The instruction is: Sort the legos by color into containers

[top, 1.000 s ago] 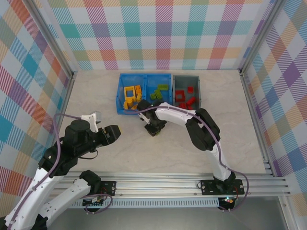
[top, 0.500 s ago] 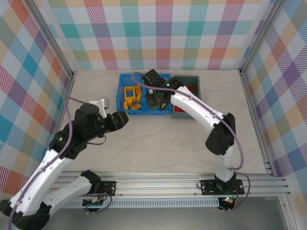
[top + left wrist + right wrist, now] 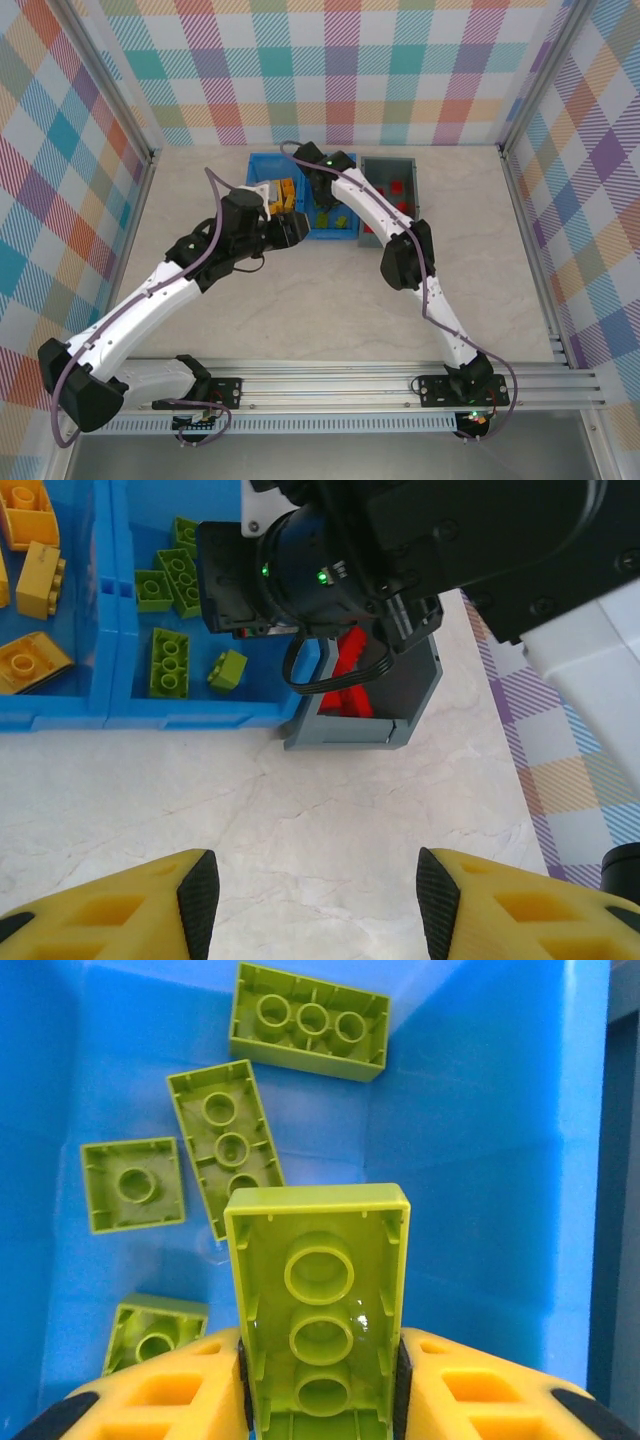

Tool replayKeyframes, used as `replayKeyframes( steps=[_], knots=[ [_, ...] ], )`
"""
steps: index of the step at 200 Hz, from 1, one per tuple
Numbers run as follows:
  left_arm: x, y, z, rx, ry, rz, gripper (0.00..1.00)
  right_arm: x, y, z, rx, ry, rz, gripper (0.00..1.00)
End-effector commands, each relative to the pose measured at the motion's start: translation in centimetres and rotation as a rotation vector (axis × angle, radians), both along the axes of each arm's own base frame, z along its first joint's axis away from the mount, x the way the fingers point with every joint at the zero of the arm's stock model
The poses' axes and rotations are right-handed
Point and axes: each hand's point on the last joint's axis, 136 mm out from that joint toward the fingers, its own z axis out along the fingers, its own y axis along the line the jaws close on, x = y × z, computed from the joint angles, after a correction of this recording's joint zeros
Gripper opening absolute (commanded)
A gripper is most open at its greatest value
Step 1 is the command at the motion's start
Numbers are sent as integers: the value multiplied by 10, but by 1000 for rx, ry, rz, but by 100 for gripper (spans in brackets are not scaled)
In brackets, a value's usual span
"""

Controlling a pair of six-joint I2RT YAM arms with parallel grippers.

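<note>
Sorting looks nearly done: right gripper (image 3: 320, 1385) clamped on green brick (image 3: 318, 1290) over bin of green bricks; left gripper (image 3: 318, 900) apart, empty.

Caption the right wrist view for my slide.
Right gripper holds a lime green brick above four other lime bricks in the blue bin.

On my pale, marbled table (image 3: 300, 310), 3 bins sit directly on the surface toward 12 o'clock: 2 blue bins side by side and, pressed against the right one's 3 o'clock side, the dark grey bin (image 3: 350, 732).
</note>
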Motion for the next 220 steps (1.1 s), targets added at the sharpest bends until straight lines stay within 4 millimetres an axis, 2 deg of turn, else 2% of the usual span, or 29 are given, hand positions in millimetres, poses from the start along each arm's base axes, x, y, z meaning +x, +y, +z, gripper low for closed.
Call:
replayKeyframes(
  steps=[1,11,28,54,76,107,132,166,188,196,205,206,207,209,210,212,213,216,217,219,220],
  knots=[
    [4,-9,12,-17,-61,-15,56,7,-8,3,-28,-43,-50,39],
    [4,-10,9,-16,-57,-15,56,8,-7,0,-26,-44,-51,43],
    [3,-11,6,-10,-51,-18,56,9,-5,-1,-13,-47,-56,56],
    [2,-9,5,-3,-48,-17,56,9,5,14,34,-71,-38,63],
    [0,-7,5,-3,-45,-12,57,7,16,47,96,-119,-7,64],
    [-4,1,1,16,-33,9,56,-4,33,108,199,-205,55,56],
    [-10,18,-4,50,-2,66,56,-20,30,155,273,-253,55,51],
    [-26,49,-10,116,36,147,57,-53,1,213,346,-332,50,49],
    [-37,76,-13,161,70,207,60,-88,-30,230,386,-393,66,54],
    [-40,88,-16,166,96,237,63,-103,-44,239,406,-424,70,60],
    [-43,103,-20,171,128,276,70,-121,-63,234,408,-439,69,70],
    [-44,105,-20,172,131,279,71,-124,-66,229,401,-431,68,71],
    [-44,107,-21,171,134,284,72,-126,-67,236,411,-447,69,73],
    [-45,109,-21,170,138,290,75,-129,-71,232,408,-445,68,76],
    [-45,111,-21,170,140,295,81,-132,-74,227,403,-440,67,77],
    [-45,114,-22,170,142,299,93,-135,-78,234,416,-459,66,81],
    [-46,115,-21,168,142,301,97,-137,-80,231,414,-457,66,83],
    [-46,119,-22,167,144,307,99,-143,-87,228,414,-462,67,97],
    [-46,121,-21,167,142,310,100,-145,-89,221,405,-452,65,99],
    [-47,123,-21,166,139,314,100,-149,-94,228,417,-473,68,100],
    [-47,125,-21,166,138,316,100,-152,-96,219,407,-460,67,100]
  ],
)
